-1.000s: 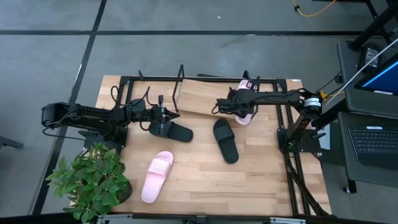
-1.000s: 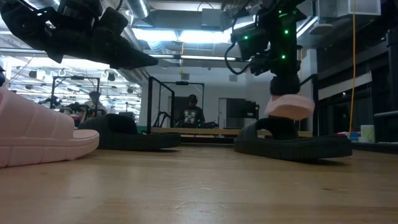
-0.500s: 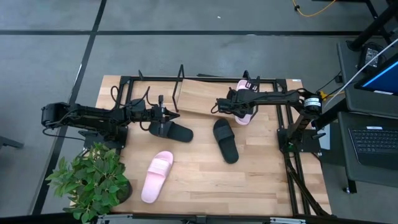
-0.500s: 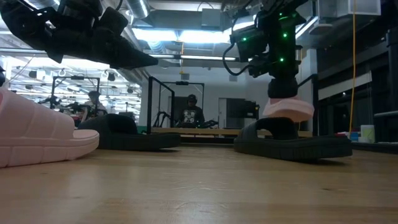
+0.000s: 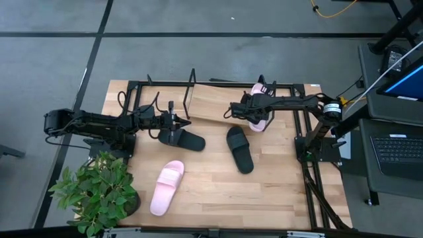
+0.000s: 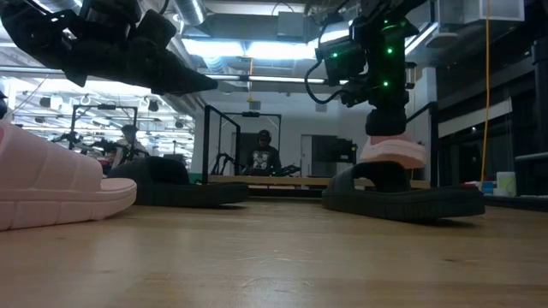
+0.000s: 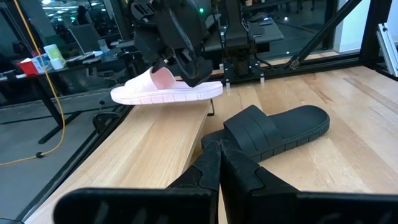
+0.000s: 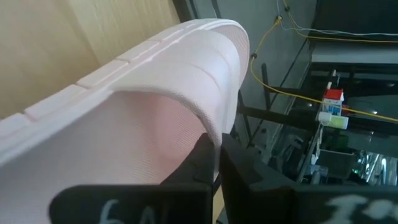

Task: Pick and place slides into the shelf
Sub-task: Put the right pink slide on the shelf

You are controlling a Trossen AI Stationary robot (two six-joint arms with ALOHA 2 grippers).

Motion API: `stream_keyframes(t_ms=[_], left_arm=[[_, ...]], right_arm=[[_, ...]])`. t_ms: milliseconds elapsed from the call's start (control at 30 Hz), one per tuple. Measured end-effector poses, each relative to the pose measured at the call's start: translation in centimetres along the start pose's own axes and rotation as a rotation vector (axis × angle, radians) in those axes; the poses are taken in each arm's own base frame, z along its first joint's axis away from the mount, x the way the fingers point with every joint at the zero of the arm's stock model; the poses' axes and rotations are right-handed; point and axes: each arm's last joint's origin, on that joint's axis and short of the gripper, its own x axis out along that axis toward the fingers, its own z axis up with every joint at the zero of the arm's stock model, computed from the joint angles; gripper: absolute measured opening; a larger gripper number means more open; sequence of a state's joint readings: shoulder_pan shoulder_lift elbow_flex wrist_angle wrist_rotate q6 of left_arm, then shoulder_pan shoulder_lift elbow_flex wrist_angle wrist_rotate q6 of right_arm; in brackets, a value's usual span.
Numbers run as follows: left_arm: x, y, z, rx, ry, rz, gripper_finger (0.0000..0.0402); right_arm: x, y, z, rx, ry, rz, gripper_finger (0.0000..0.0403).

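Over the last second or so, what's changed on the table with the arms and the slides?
The right gripper, shut on a pink slide, has barely moved it. The left gripper stays shut over a black slide. The other black slide and the other pink slide have not moved.

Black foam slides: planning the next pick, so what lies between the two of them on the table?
Nothing: the high view shows only bare wooden tabletop between the left black foam slide and the right black foam slide.
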State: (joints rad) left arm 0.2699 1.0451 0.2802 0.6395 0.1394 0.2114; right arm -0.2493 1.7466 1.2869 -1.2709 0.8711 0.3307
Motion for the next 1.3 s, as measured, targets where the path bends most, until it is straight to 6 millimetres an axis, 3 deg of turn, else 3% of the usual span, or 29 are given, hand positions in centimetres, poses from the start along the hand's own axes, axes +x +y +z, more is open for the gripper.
stream_keyframes(t_ms=[1300], left_arm=[[0.08, -0.73, 0.15, 0.006, -0.007, -0.036, 0.0]], right_arm=[[0.07, 0.17, 0.38, -0.014, -0.017, 0.042, 0.001]])
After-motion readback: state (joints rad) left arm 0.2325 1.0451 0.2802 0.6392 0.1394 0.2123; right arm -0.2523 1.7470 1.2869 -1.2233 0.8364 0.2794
